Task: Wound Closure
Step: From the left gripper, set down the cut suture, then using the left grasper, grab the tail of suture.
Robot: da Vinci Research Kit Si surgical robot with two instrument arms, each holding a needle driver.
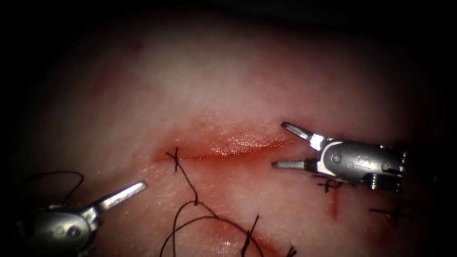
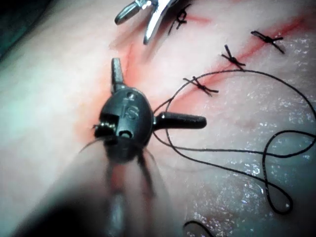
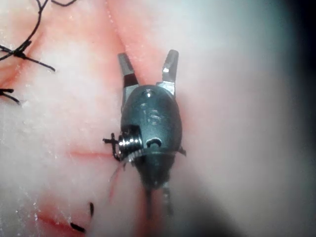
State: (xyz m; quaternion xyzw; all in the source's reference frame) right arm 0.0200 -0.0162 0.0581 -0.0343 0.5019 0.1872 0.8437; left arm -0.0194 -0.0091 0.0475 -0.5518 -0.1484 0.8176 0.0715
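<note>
The cut (image 1: 228, 148) runs across the tissue (image 1: 228, 81) with red fluid along it. My right tool (image 1: 280, 145) sits at the cut's right end, jaws open on either side of the line and holding nothing; from its own wrist (image 3: 148, 57) the spread jaws rest over the red line. My left tool (image 1: 128, 190) lies below and left of the cut's left end. In the left wrist view (image 2: 159, 91) its jaws stand wide open and empty. A short dark thread (image 1: 190, 190) tail trails from a knot (image 1: 176, 159) at the left end and touches a separate thread lying in loose loops. I cannot tell where the needle is.
Tied stitches with short cut ends sit below the right tool (image 1: 328, 183) and further right (image 1: 395, 212); more lie at the lower edge (image 1: 250, 233). A thin thread loop (image 1: 62, 176) curls above the left tool. The right tool (image 2: 133, 29) also appears beyond the left jaws.
</note>
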